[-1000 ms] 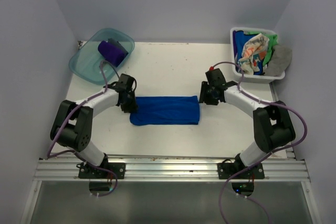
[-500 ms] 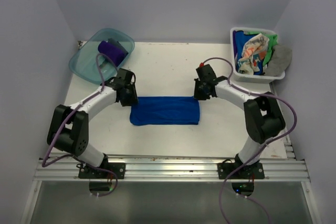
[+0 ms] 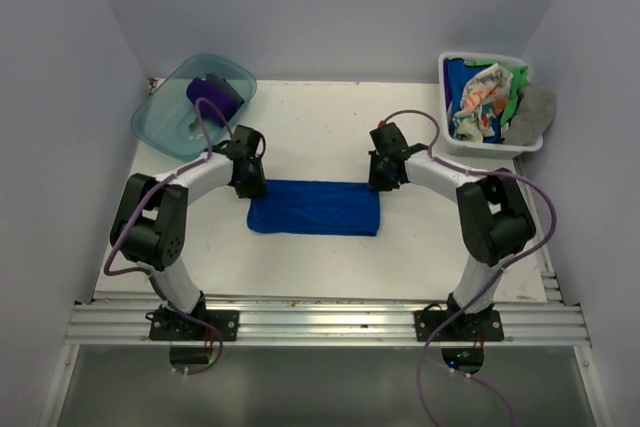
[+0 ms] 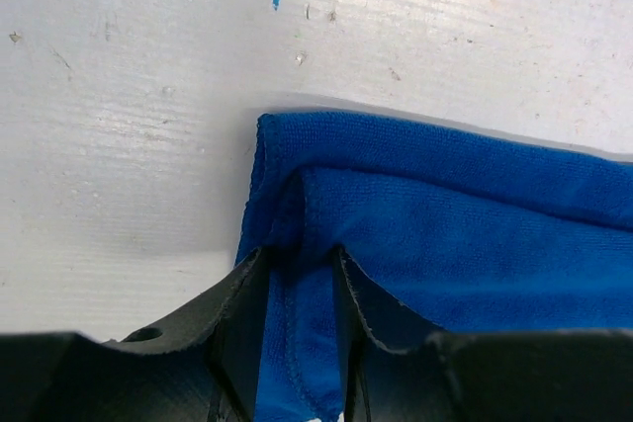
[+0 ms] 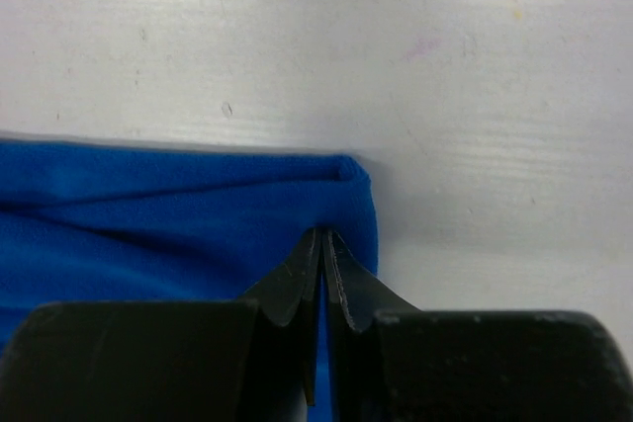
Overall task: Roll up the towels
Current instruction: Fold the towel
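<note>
The royal blue towel [image 3: 315, 207] lies folded flat on the table [image 3: 320, 122], nearer and to the right of the teal tub [image 3: 160, 127]. The left gripper [image 4: 300, 259] pinches a raised fold at the towel's tub-side end. The right gripper [image 5: 321, 239], pressed together, nips the back right corner. 1 purple towel [image 3: 212, 97] sits inside the tub.

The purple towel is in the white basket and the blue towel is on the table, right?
No. The purple towel is in the tub, not a basket; the top view shows it. The blue towel is on the table, as you said.
</note>
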